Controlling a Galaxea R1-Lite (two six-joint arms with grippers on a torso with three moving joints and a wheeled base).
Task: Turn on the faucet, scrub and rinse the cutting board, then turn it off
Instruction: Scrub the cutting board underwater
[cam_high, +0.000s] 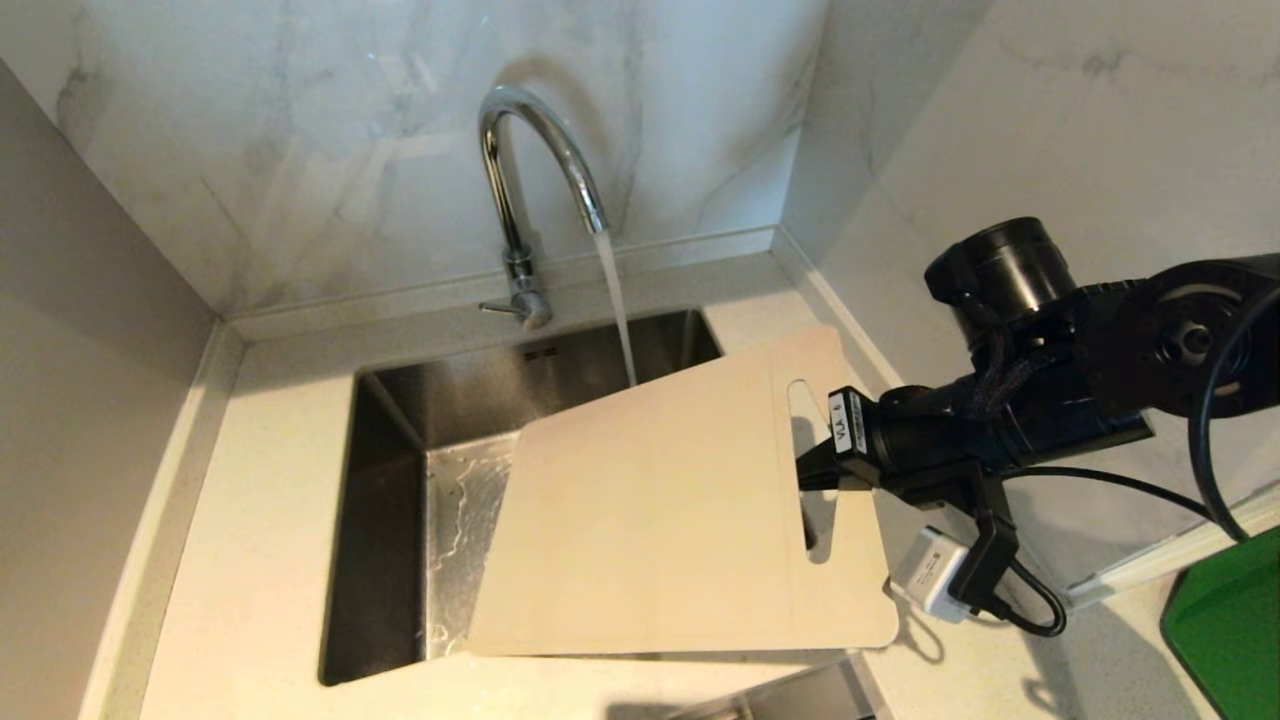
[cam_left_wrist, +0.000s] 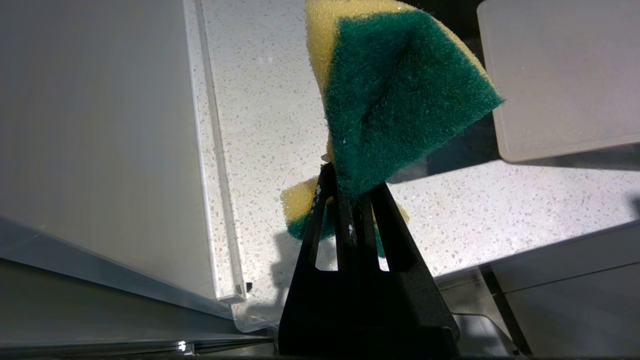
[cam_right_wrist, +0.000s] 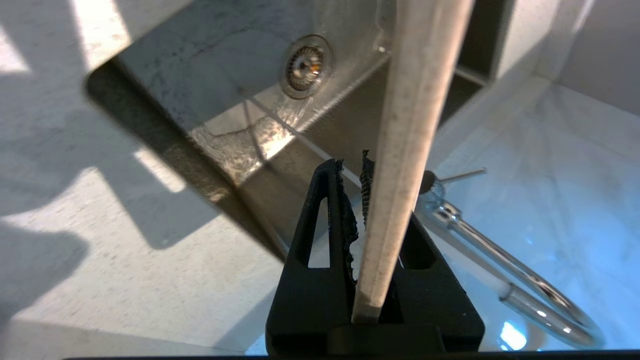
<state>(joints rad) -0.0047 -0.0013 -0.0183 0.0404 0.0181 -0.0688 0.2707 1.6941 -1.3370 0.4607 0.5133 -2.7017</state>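
Cutting board (cam_high: 660, 520) pinched edge-on by right gripper (cam_right_wrist: 372, 200) — sponge (cam_left_wrist: 400, 95) only in left wrist view.

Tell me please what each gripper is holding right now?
Left gripper: shut on the green-and-yellow sponge.
Right gripper: shut on the pale beige cutting board.

Bright, sharp; hard countertop (cam_right_wrist: 125, 260) shadows

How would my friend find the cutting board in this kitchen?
Look at the steel sink under the running chrome faucet. The cutting board is held tilted over it by the right gripper. It is the only flat, pale beige rectangle with a handle slot.
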